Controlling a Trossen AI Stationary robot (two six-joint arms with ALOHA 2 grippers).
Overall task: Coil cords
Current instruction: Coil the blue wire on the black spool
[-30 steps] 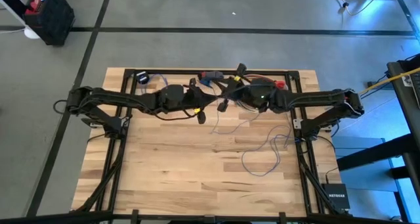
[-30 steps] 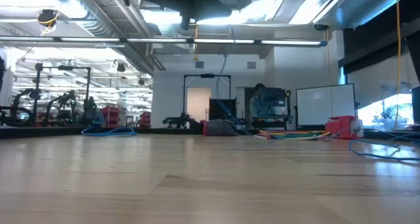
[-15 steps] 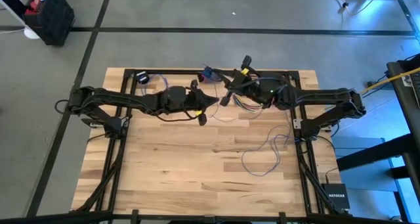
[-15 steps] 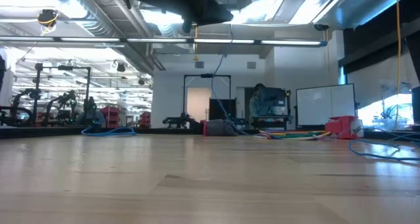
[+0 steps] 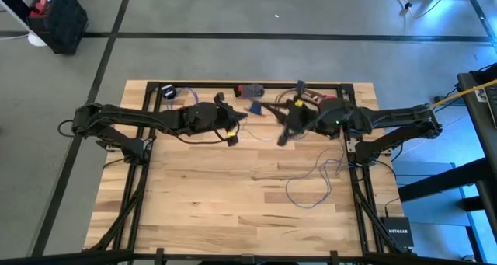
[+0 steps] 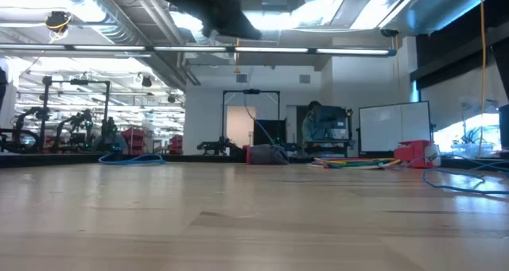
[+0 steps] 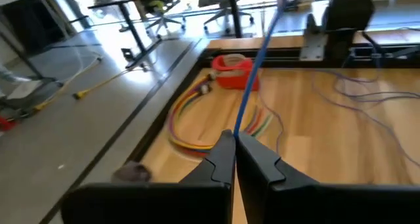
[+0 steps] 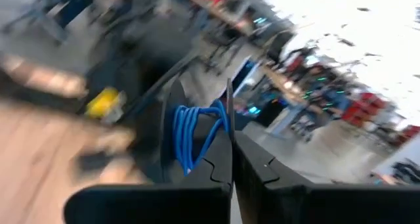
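Here we have a blue cord (image 7: 252, 66) running taut up from the left gripper (image 7: 234, 157), whose fingers are pressed together on it. At its other end we see the same cord gathered into a bundle of blue loops (image 8: 193, 133), held in the closed fingers of the right gripper (image 8: 231, 159). Both grippers hang over the far middle of the table (image 5: 217, 195), the left gripper to the left, the right gripper just beside it. A thin grey-lilac wire (image 5: 314, 179) squiggles loosely over the right part of the boards. Coloured cables (image 7: 190, 119) and a red roll (image 7: 233, 71) lie at the far edge.
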